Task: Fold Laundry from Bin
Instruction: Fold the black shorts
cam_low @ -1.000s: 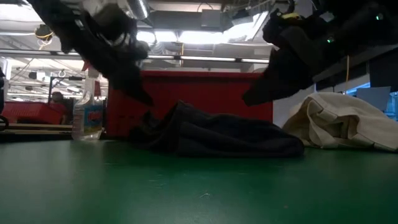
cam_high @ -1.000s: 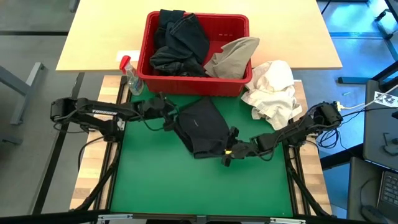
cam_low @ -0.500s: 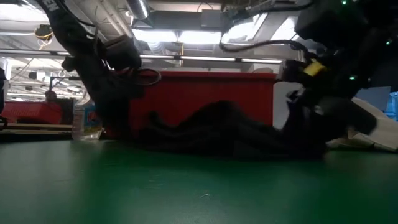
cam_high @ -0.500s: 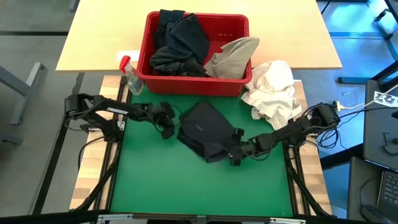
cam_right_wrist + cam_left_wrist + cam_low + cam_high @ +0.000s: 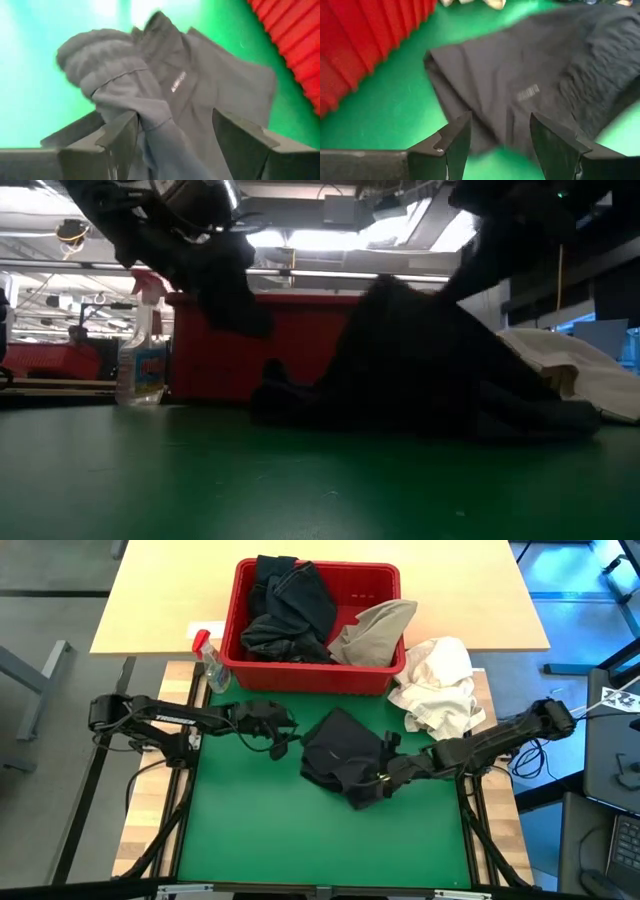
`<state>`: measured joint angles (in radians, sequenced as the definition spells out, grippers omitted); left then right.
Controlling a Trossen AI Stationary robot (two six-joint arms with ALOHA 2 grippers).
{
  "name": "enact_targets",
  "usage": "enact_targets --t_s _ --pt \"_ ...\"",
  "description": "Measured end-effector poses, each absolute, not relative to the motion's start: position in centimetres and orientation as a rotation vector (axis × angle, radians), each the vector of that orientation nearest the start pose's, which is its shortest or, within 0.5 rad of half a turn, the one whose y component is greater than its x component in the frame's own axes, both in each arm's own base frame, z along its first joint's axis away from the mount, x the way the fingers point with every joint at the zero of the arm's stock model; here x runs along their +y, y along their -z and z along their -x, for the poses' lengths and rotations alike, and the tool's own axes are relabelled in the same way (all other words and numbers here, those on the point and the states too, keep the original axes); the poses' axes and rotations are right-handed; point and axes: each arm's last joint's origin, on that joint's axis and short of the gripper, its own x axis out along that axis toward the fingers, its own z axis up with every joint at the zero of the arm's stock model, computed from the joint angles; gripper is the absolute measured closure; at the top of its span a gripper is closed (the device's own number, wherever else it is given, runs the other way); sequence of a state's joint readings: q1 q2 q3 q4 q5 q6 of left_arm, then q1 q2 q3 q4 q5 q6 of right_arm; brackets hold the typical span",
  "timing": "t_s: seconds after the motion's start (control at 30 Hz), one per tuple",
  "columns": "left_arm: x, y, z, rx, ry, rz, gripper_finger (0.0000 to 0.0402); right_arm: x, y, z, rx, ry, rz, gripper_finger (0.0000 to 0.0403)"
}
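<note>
Dark garment (image 5: 530, 85); small unreadable label (image 5: 528, 93)

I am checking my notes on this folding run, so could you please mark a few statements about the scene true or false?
1. A dark garment lies on the green mat. True.
2. The red basket is empty. False: dark clothes and a beige one are in it.
3. The left tool is clamped on the garment. False: it is open, gripping nothing.
4. A white cloth lies beside the basket. True.
5. A spray bottle stands left of the basket. True.
</note>
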<state>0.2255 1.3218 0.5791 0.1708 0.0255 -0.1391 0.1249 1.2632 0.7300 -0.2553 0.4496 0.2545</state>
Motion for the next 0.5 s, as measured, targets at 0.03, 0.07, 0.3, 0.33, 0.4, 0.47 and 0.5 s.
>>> enact_targets --t_s 0.03,0.07,0.3,0.33,0.4,0.47,0.5 --pt "5.7 -18.2 -25.1 0.578 -0.228 0.182 0.0207 1.9 -21.1 -24.7 0.698 0.385 -0.044 0.0150" --pt "5.7 -17.7 -25.2 0.601 -0.223 0.157 0.0207 2.0 -20.5 -24.6 0.706 0.364 -0.075 0.0150" --pt "5.8 -15.9 -25.5 0.704 -0.192 0.060 0.0207 2.2 -18.8 -22.8 0.924 0.291 -0.214 0.0150" --pt "5.9 -15.7 -25.6 0.707 -0.194 0.044 0.0207 2.4 -18.7 -22.8 0.934 0.269 -0.231 0.0150" --pt "6.2 -15.3 -25.8 0.706 -0.207 0.006 0.0207 2.5 -18.9 -23.0 0.911 0.252 -0.246 0.0150" --pt "6.6 -14.9 -26.2 0.688 -0.219 -0.015 0.0207 2.5 -19.1 -23.8 0.829 0.259 -0.254 0.0150" --pt "6.9 -14.6 -26.6 0.669 -0.225 -0.017 0.0207 2.5 -19.1 -24.2 0.792 0.291 -0.253 0.0150"
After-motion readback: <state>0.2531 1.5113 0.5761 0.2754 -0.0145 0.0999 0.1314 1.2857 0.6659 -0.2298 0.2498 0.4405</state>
